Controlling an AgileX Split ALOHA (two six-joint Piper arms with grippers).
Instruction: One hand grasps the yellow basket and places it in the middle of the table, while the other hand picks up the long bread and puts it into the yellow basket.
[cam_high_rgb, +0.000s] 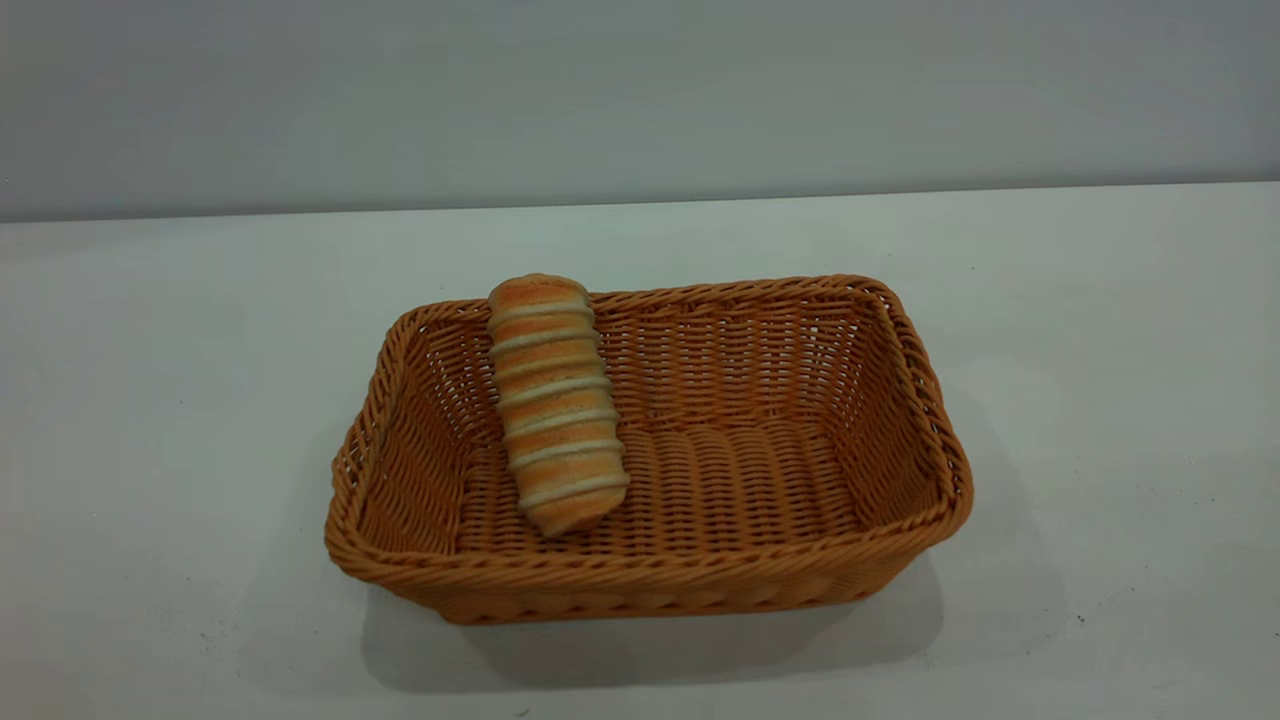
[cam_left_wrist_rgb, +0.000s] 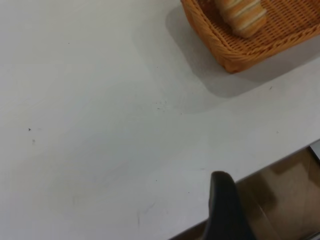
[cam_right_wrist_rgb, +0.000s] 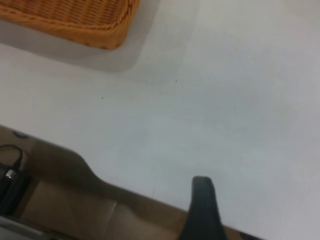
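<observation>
The yellow basket (cam_high_rgb: 900, 400) stands on the white table (cam_high_rgb: 1120, 330), about in its middle. The long bread (cam_high_rgb: 555, 400) lies inside it in the left part, slanted, with its far end resting on the back rim and its near end on the basket floor. Neither gripper shows in the exterior view. In the left wrist view my left gripper (cam_left_wrist_rgb: 223, 202) is a dark shape over the table's edge, well apart from the basket (cam_left_wrist_rgb: 235, 50) and the bread (cam_left_wrist_rgb: 243, 15). In the right wrist view my right gripper (cam_right_wrist_rgb: 201, 205) sits likewise at the table's edge, far from the basket (cam_right_wrist_rgb: 75, 20).
A grey wall runs behind the table. The table's edge (cam_left_wrist_rgb: 260, 167) and brown floor beyond it show in both wrist views. Dark cables (cam_right_wrist_rgb: 10, 175) lie off the table beside the right arm. A few dark specks mark the tabletop.
</observation>
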